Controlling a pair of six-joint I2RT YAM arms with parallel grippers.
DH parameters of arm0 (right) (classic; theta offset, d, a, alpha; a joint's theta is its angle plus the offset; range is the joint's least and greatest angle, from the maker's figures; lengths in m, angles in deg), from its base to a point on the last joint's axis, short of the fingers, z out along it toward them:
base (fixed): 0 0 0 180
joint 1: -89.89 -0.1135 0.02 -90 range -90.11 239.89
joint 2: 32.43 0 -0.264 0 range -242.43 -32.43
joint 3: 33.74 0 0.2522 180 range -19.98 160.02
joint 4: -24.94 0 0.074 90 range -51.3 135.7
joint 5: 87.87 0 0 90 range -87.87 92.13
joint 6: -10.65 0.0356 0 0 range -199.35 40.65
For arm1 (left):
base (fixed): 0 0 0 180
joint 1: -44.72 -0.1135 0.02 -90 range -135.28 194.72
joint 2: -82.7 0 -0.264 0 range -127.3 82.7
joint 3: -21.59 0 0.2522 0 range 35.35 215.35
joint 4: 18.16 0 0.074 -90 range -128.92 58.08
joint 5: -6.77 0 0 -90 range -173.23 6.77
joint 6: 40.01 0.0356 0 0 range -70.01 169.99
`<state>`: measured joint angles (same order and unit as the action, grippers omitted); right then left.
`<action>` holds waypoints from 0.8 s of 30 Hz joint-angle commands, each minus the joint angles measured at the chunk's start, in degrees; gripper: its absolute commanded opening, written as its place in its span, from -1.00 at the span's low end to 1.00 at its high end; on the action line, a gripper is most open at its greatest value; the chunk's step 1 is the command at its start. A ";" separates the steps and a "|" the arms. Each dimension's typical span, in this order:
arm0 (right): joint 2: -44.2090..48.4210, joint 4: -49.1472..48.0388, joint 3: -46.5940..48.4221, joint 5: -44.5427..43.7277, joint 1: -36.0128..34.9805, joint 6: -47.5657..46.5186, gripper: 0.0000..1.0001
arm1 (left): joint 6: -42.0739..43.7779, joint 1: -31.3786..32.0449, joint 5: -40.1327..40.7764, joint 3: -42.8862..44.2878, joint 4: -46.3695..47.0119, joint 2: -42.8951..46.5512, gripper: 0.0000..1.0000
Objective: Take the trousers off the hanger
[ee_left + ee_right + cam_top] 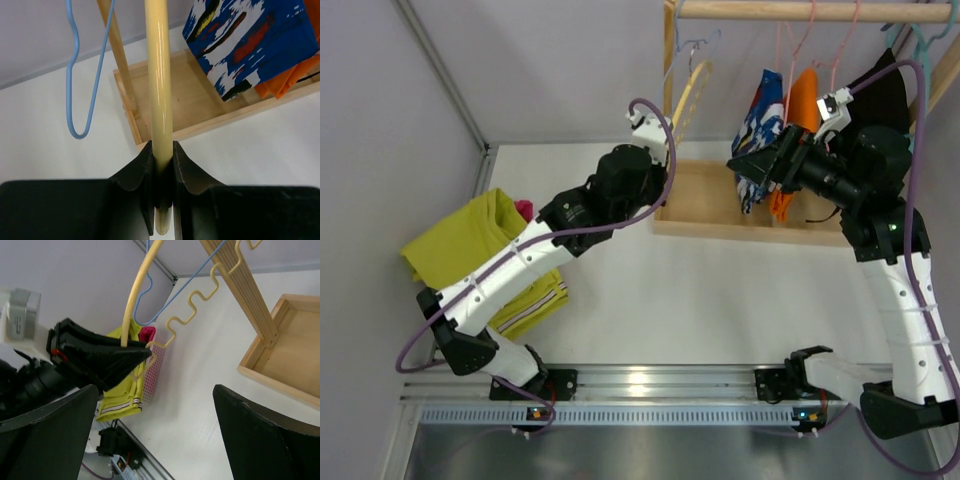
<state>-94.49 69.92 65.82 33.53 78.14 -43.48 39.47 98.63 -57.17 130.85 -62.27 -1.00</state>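
The lime yellow-green trousers (pixel 470 245) with a striped hem lie piled at the table's far left. A bit of the magenta-pink pair (pixel 525 210) shows beside them. Both also show in the right wrist view, lime (pixel 122 390) and magenta (pixel 146 333). My left gripper (pixel 658 128) is shut on a bare cream-yellow hanger (pixel 690 90) by the rack's left post. The hanger's bar (pixel 159 75) runs between the left gripper's (pixel 162 160) jaws. My right gripper (pixel 742 160) is open and empty (pixel 155 390), level with the hanging clothes and facing the left gripper (pixel 145 352).
A wooden rack with a tray base (pixel 710 200) and a top rod (pixel 800 10) stands at the back. A blue patterned garment (pixel 758 125), an orange one (pixel 802 100) and a black one (pixel 885 90) hang from it. A bare blue hanger (pixel 75 65) hangs at its left. A pink perforated basket (pixel 156 365) holds the trousers.
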 commanded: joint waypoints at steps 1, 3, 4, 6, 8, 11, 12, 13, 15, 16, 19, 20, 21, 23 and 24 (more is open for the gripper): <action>-0.16 -1.08 0.25 5.59 0.94 -6.61 0.99 | -3.27 -1.43 -5.93 6.62 3.45 -0.50 -1.00; -0.34 -1.08 -0.02 8.83 1.81 -7.40 0.99 | -4.15 -1.62 -8.22 8.37 3.54 -1.20 -1.00; -0.34 -1.08 -0.11 9.73 2.25 -7.40 0.99 | -4.15 -1.62 -8.92 8.64 3.54 -1.29 -1.00; -0.43 -1.08 -0.46 11.05 3.48 -7.31 0.99 | -4.41 -1.62 -9.63 9.26 3.54 -1.55 -1.00; -0.51 -0.90 -0.55 11.23 4.53 -7.66 0.99 | -4.51 -1.62 -9.19 9.61 3.63 -1.55 -1.00; -0.52 -1.16 -0.81 12.37 5.33 -7.32 0.99 | -4.77 -1.79 -8.13 10.84 4.24 -2.34 -1.00; -0.52 -1.16 -0.90 12.55 5.51 -7.23 0.99 | -4.94 -1.88 -7.18 12.24 4.16 -3.13 -1.00; -0.43 -1.25 -1.25 12.63 5.51 -7.14 0.99 | -5.03 -1.88 -6.91 13.03 4.07 -3.40 -1.00; -0.43 -1.25 -1.42 13.33 5.77 -6.79 0.99 | -4.60 -1.88 -6.99 14.88 4.07 -4.80 -1.00; -0.60 -1.34 -1.51 13.51 5.86 -6.79 0.99 | -4.59 -1.88 -6.38 15.41 4.16 -5.07 -1.00; -0.78 -1.17 -1.51 14.04 6.04 -6.70 0.99 | -3.63 -1.97 -5.94 17.34 4.07 -6.38 -1.00; -0.87 -0.99 -1.51 14.13 6.21 -6.87 0.99 | -3.45 -2.14 -5.76 17.96 4.16 -6.73 -1.00; -0.87 -0.90 -1.60 14.13 6.39 -6.96 0.99 | -3.36 -2.23 -5.67 18.22 4.16 -7.09 -1.00; -0.95 -0.72 -1.78 14.30 6.65 -6.88 0.99 | -3.36 -2.67 -5.41 19.10 4.16 -7.70 -1.00; -0.95 -0.81 -1.86 14.48 6.74 -6.79 0.99 | -3.71 -2.93 -5.24 19.45 4.16 -8.23 -1.00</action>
<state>-95.45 70.06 63.90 46.56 83.83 -49.38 35.33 96.55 -64.10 146.44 -62.68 -9.02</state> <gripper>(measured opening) 0.993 0.192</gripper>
